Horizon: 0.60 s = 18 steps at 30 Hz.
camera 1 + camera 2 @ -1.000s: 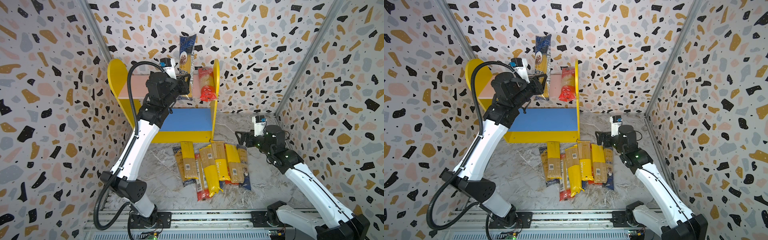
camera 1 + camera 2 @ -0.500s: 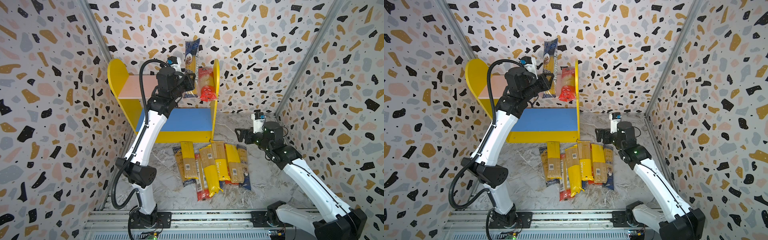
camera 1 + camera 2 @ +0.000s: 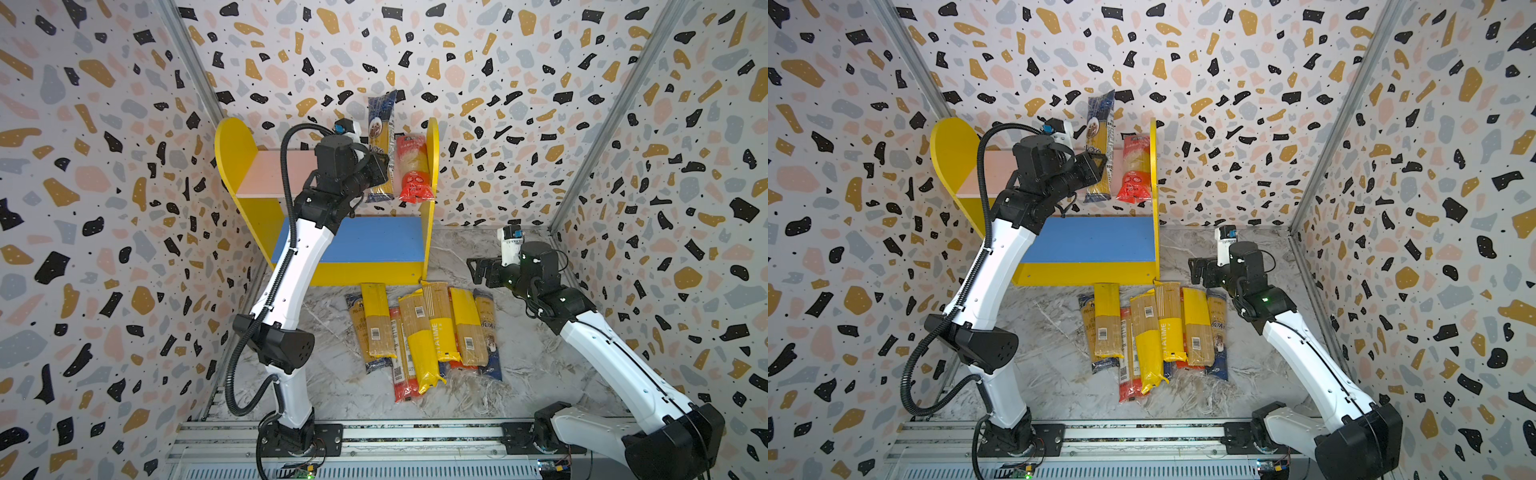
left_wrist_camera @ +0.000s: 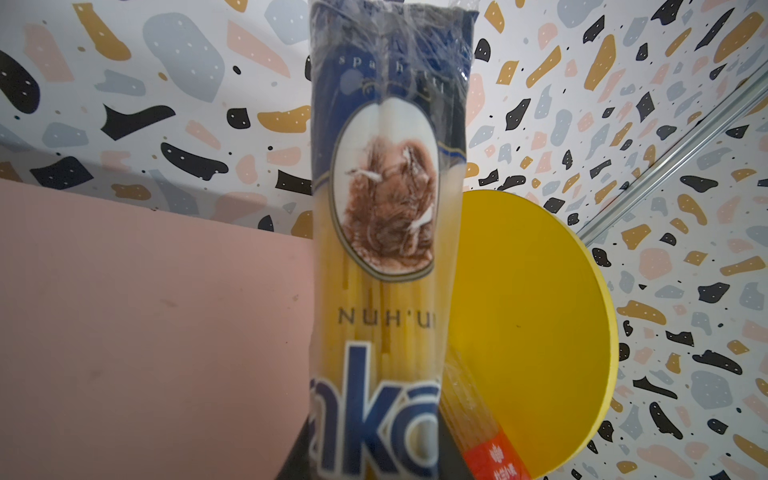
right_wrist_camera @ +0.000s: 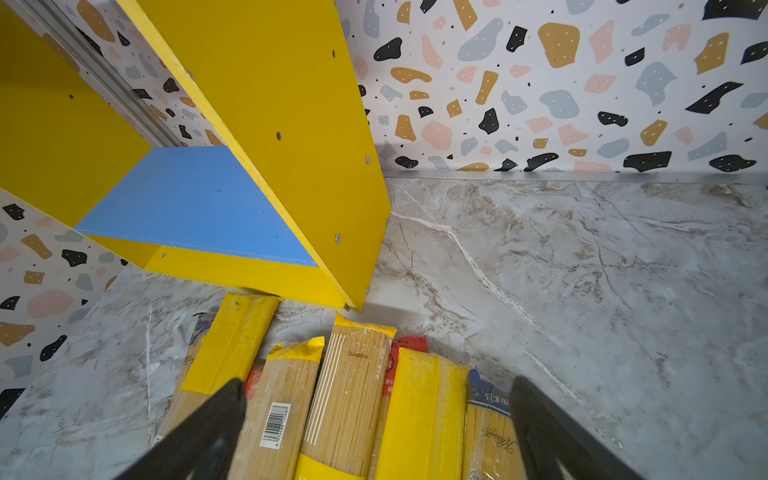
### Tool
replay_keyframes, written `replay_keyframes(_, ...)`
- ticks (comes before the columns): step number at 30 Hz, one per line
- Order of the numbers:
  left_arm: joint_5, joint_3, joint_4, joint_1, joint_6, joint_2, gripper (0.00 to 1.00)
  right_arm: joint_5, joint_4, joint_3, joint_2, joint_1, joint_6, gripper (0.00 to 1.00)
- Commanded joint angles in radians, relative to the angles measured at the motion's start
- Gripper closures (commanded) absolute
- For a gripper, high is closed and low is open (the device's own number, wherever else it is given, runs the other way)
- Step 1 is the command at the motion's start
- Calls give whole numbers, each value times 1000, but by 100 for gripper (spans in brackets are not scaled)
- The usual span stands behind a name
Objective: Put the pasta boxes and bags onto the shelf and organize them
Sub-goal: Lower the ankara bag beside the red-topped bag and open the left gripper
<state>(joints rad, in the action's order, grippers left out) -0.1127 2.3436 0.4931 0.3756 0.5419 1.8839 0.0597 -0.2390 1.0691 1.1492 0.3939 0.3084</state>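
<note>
Swung the blue bag rightward along the pink board since a second ago, with the elbow drawn in toward the middle. Now grips it low down in the left gripper, pincer narrow and closed on the film. Holds it upright at the right end of the shelf, just beside the red bag next to the right panel. Cannot tell whether its base rests on the board or hangs just above. Holds the right gripper wide and empty by the far, right-hand ends of the pile on the floor, touching nothing.

Risks a forward topple off the board by letting go early, given so tall and narrow a pack near the front edge. Risks knocking the red bag over by pushing further right. Risks a slide in the grip too, given slick film and so low a hold, with the top then leaning away.
</note>
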Motion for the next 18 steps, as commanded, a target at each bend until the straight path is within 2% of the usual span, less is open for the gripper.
replay_keyframes(1, -30, 33, -226, -4, 16, -28, 100, -1, 8, 44, -10, 3, -12, 1)
replay_keyframes(5, -45, 44, -230, -6, 25, -11, 95, 1, 11, 42, -16, 3, -10, 1)
replay_keyframes(14, -48, 36, -234, -16, 30, 5, 91, -7, 12, 45, -22, 3, -8, 1)
replay_keyframes(17, -56, 26, -242, -16, 30, 3, 84, -4, 15, 44, -19, 3, -5, 1)
replay_keyframes(18, -56, 24, -242, -16, 29, 3, 78, -4, 15, 42, -17, 3, -6, 1)
